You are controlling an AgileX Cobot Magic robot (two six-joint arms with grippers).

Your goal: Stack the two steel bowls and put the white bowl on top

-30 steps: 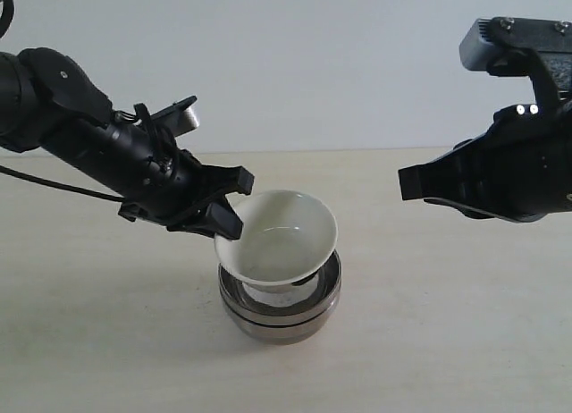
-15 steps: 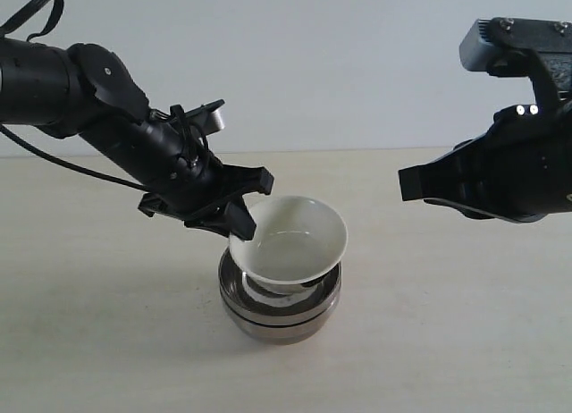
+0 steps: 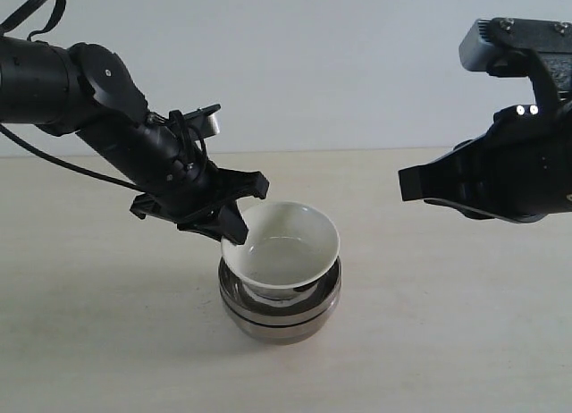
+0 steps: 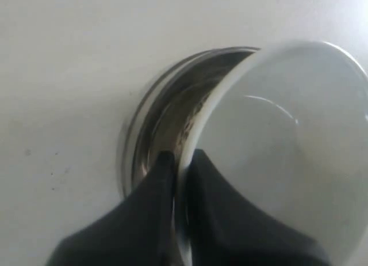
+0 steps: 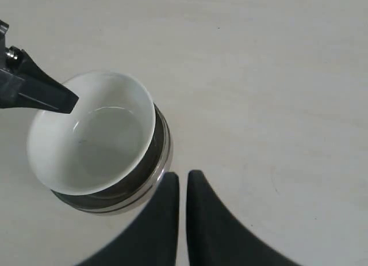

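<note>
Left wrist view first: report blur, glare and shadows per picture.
Left wrist view: the left gripper's fingers are soft, near the lens; a faint highlight arc crosses the white bowl. Exterior view: diffuse shadow left of the steel bowls. Right wrist view: evenly lit.

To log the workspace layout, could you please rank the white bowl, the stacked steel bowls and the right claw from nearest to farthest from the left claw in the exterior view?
1. The white bowl: the left claw pinches its left rim.
2. The steel bowls: stacked directly under the white bowl.
3. The right claw: far off on the right side, raised.
</note>
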